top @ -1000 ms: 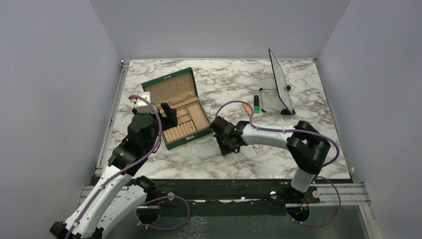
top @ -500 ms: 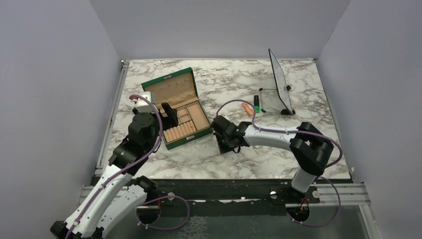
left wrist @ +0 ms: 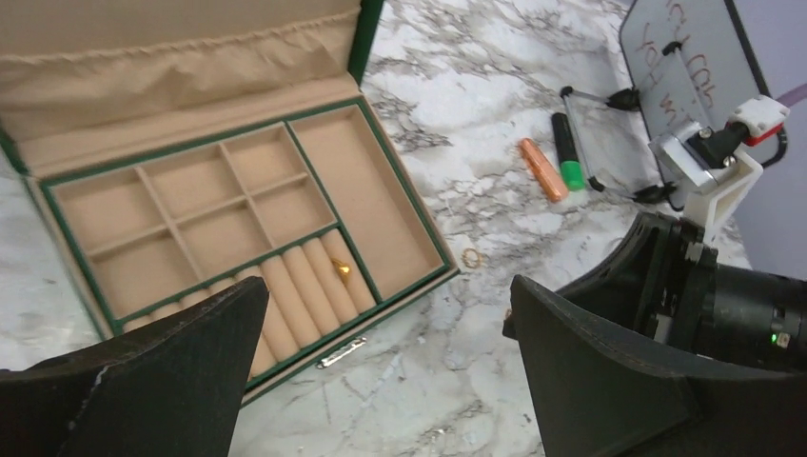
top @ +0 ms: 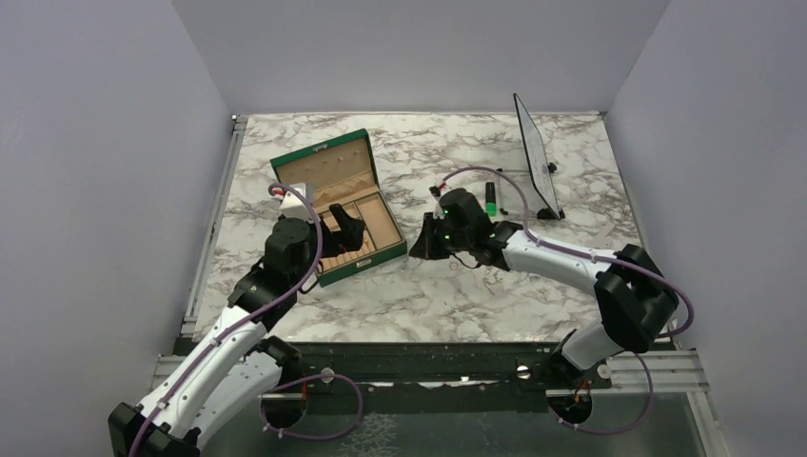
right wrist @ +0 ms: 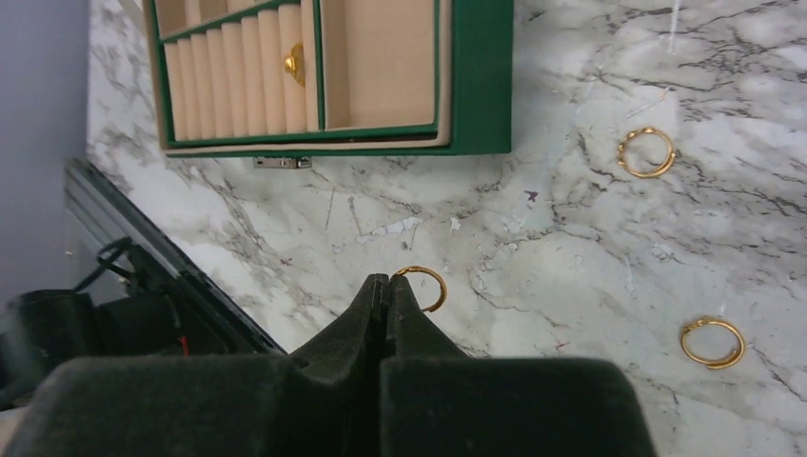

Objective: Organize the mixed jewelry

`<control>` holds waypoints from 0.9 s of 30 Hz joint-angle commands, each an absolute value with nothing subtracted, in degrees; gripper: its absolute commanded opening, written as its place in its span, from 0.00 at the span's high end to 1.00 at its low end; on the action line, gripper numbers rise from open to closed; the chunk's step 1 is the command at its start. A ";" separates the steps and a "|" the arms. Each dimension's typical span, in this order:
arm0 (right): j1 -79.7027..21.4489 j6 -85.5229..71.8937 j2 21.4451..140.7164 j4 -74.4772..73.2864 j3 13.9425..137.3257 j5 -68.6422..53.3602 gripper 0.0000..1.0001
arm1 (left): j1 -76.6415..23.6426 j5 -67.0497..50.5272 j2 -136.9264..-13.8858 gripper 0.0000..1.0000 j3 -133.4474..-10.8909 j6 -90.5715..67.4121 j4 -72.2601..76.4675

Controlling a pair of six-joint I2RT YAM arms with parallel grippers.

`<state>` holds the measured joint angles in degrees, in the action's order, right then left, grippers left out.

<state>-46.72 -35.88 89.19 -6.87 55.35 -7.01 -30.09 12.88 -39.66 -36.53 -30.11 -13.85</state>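
An open green jewelry box point(top: 338, 205) with beige compartments lies left of centre. One small gold piece point(left wrist: 341, 269) sits in its ring rolls. My left gripper point(left wrist: 385, 295) hangs open and empty above the box's front edge point(left wrist: 409, 224). Just right of the box, my right gripper point(right wrist: 389, 281) is shut on a thin gold ring point(right wrist: 425, 286) that sticks out beside its tips above the marble. Two more gold rings point(right wrist: 646, 152) point(right wrist: 713, 342) lie loose on the table, and one ring point(left wrist: 471, 257) shows by the box corner.
An orange cylinder point(left wrist: 541, 169) and a green-and-black marker point(top: 491, 198) lie at the foot of a small whiteboard stand point(top: 535, 157) at the back right. Grey walls enclose the marble table point(top: 428, 295) on three sides.
My right gripper has closed fully and swung from the near table up toward the box's right corner. The left gripper has opened wider and shifted right over the box.
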 commanded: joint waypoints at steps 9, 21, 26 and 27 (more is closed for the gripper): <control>-34.51 -49.08 81.25 16.41 46.88 -37.65 0.99 | -29.84 -3.24 -47.40 0.01 -26.72 -54.34 14.04; -30.15 -65.79 80.57 44.41 40.55 -50.21 0.99 | -28.75 -17.80 -55.96 0.01 -25.21 -70.04 36.98; -30.15 -69.53 79.60 50.50 40.33 -51.39 0.99 | -28.57 -24.21 -60.68 0.01 -24.58 -77.21 47.75; -30.15 -70.12 79.55 51.10 40.41 -51.48 0.99 | -28.52 -24.81 -61.08 0.01 -24.23 -78.60 49.99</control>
<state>-30.15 -65.78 81.30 42.35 40.51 -48.05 -28.82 -16.97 -59.22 -24.84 -70.59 35.92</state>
